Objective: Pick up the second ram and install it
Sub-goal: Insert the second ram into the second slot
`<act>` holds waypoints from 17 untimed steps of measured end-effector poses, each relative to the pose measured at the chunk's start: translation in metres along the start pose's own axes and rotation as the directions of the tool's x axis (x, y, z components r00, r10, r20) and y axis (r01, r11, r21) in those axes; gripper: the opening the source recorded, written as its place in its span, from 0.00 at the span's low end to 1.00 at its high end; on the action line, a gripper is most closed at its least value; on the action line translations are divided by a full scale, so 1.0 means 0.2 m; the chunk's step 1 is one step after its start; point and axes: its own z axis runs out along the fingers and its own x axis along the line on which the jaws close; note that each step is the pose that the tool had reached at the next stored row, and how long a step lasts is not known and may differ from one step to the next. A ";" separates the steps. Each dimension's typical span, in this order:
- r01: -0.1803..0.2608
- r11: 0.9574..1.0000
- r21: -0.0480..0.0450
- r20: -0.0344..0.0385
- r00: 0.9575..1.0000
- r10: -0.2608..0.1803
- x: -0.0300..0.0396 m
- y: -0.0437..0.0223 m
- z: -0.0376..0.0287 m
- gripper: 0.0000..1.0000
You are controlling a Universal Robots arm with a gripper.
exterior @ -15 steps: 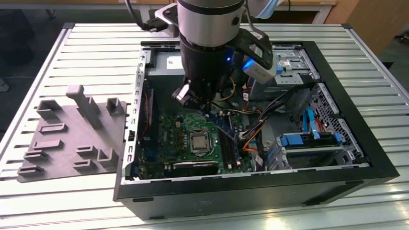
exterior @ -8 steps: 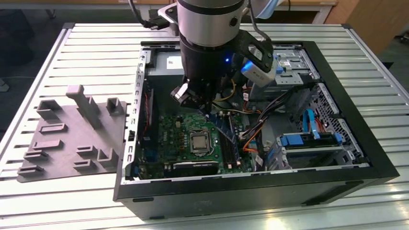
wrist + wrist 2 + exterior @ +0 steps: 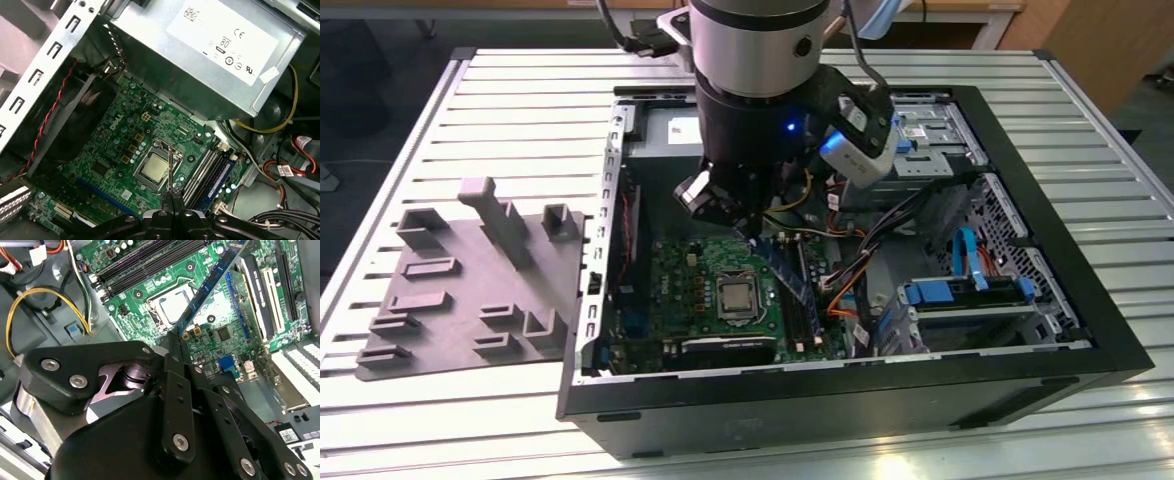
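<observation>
My gripper [image 3: 744, 222] hangs inside the open computer case [image 3: 1067, 330], above the green motherboard [image 3: 687, 275]. It is shut on the second ram [image 3: 212, 285], a slim dark stick with small chips that juts out from the fingertips [image 3: 172, 362] over the board. In the first wrist view the second ram [image 3: 170, 165] shows edge-on, standing over the processor socket [image 3: 156, 167], and my gripper [image 3: 172, 202] clamps its near end. The black memory slots [image 3: 145, 260] lie beside the socket [image 3: 172, 302], off to one side of the stick. The stick is held clear of the board.
The metal power supply box [image 3: 210, 50] and yellow cables [image 3: 30, 300] crowd one end of the case. Drive bays with blue parts [image 3: 961, 290] fill the exterior view's right. A grey moulded holder [image 3: 467, 280] lies on the slatted table [image 3: 427, 420] at the exterior view's left.
</observation>
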 end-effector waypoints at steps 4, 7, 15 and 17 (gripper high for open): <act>-0.042 0.999 0.002 0.001 0.999 0.042 0.000 0.000 0.000 0.12; -0.074 0.997 0.004 0.002 0.997 0.074 0.000 0.000 0.000 0.12; -0.167 0.986 0.008 0.006 0.986 0.167 0.000 0.000 0.000 0.12; -0.191 0.982 0.009 0.006 0.982 0.191 0.000 0.000 0.000 0.12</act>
